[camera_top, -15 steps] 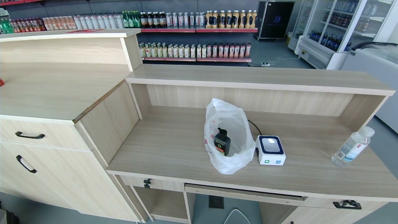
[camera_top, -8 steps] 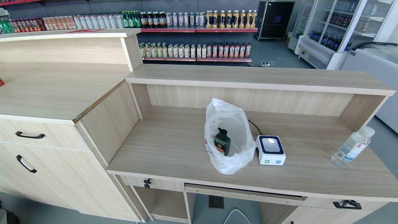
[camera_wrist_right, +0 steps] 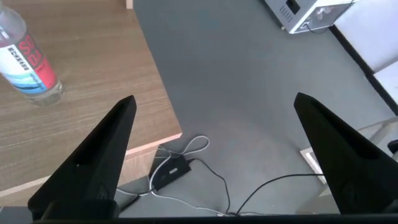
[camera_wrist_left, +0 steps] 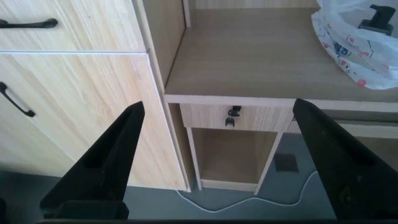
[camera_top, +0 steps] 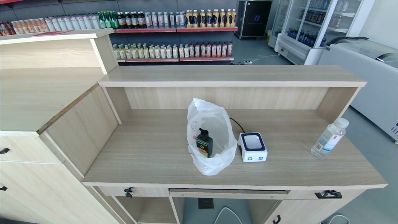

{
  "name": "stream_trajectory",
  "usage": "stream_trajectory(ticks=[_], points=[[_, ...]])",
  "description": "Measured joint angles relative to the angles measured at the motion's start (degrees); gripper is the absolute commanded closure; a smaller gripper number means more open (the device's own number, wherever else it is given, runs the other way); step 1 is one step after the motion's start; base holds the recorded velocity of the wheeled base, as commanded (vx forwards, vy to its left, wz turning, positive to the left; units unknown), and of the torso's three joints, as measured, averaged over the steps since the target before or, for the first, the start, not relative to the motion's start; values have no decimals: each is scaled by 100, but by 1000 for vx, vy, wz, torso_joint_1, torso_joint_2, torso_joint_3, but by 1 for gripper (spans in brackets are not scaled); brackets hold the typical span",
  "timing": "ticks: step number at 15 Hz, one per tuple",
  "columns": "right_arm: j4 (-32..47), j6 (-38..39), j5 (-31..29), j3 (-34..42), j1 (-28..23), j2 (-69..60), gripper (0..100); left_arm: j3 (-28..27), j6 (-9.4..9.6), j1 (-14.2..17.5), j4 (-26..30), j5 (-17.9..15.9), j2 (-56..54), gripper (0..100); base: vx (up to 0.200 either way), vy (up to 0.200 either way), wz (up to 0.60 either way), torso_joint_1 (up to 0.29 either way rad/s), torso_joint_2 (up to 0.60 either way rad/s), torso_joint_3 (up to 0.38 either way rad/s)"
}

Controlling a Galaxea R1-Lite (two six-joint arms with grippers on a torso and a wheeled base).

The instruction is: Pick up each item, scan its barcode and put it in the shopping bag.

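On the pale wood-grain surface [camera_top: 149, 155] a thin white plastic bag [camera_top: 217, 124] stands open with a black pump bottle [camera_top: 204, 147] inside. The boxy scanner [camera_top: 252, 147] sits just beside it, and a clear water bottle [camera_top: 329, 138] stands near the right edge. The left hand [camera_wrist_left: 217, 106], fingers apart, faces the front edge. The right hand [camera_wrist_right: 214, 98], also spread, hangs over floor cables [camera_wrist_right: 186, 165].

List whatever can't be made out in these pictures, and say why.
Pump bottle: head view, the shopping bag's front fold hides its base; left wrist view, the bag's side hides its body.
Water bottle: head view, barcode too small; right wrist view, the edge cuts off its cap.
Scanner cable: head view, its far end runs behind the bag.
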Motion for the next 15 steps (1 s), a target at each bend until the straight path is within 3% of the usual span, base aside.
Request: stream_trajectory(ticks=[2, 5, 15], points=[[0, 71, 462, -319, -15, 319, 0, 0, 2, 2, -2, 2, 0, 0, 0, 0, 0, 0, 0, 0], [-1, 68, 563, -739, 44, 769, 0, -2, 0, -2, 0, 2, 0, 0, 0, 0, 0, 0, 0, 0], [-290, -284, 675, -1039, 1342, 1786, 0, 0, 5, 0, 0, 2, 0, 0, 0, 0, 0, 0, 0, 0]])
